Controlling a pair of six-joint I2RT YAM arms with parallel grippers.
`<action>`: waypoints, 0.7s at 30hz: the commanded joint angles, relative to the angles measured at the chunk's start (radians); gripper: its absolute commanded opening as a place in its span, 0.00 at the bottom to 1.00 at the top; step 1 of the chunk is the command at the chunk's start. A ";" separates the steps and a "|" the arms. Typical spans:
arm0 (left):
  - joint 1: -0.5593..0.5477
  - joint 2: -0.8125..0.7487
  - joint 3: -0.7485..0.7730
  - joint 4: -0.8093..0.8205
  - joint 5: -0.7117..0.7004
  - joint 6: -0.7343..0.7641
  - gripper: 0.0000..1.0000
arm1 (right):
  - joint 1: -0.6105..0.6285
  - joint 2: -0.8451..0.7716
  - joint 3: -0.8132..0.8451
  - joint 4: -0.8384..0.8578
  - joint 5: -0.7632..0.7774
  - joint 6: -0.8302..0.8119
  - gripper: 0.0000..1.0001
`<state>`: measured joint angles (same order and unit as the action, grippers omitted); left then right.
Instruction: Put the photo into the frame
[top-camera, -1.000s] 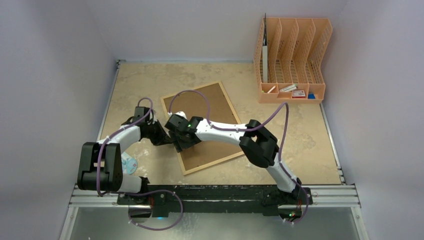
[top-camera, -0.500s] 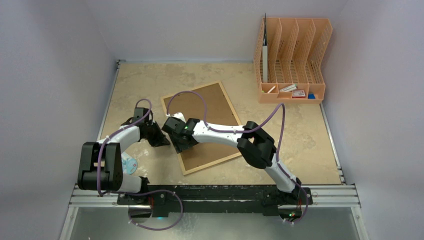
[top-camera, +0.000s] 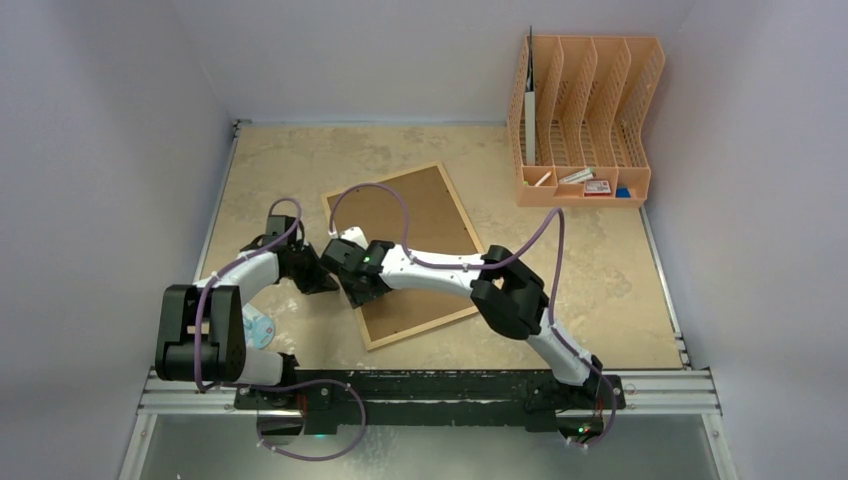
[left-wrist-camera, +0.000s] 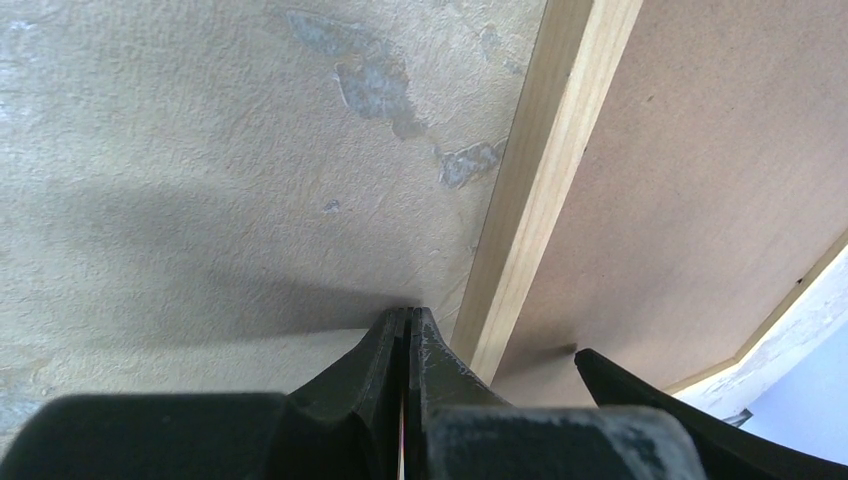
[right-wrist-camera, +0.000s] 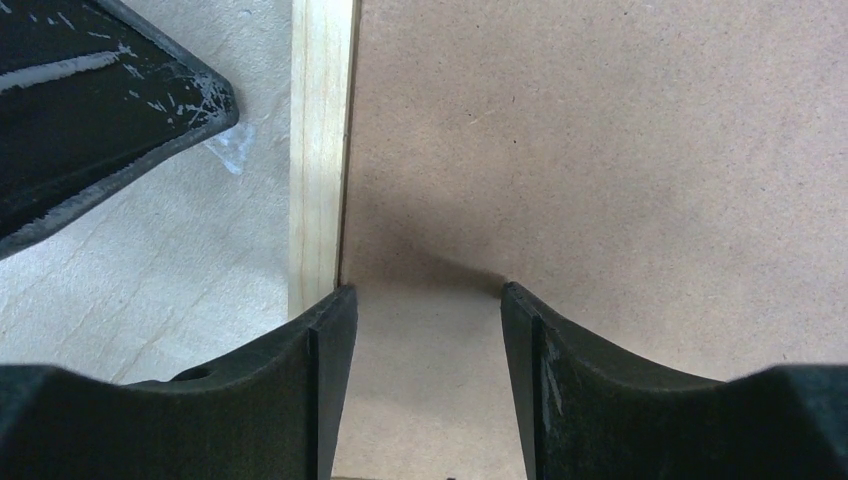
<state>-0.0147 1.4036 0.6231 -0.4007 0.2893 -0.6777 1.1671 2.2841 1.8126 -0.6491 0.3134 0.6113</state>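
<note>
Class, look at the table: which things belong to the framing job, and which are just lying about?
Job: frame, lying back up; left hand, shut beside its edge; right hand, open over its back. No photo in view.
Lying about: orange file organiser; small items in its tray.

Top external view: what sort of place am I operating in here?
Probably an enclosed robot test bench dressed as a desk: plain walls box in a stone-patterned table, the left arm and right arm mount on a metal rail, and an orange file organiser stands far right.
</note>
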 joint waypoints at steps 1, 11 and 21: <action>0.015 -0.012 0.008 -0.033 -0.048 0.018 0.00 | 0.015 0.174 -0.097 -0.130 0.014 0.033 0.59; 0.042 -0.044 0.062 -0.073 0.006 0.042 0.00 | -0.037 -0.143 0.077 0.018 0.139 0.049 0.67; 0.045 -0.081 0.075 -0.034 0.091 0.035 0.19 | -0.184 -0.440 -0.177 0.103 0.170 0.059 0.68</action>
<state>0.0219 1.3434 0.6670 -0.4690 0.3115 -0.6579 1.0386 1.9427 1.7153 -0.5659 0.4271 0.6529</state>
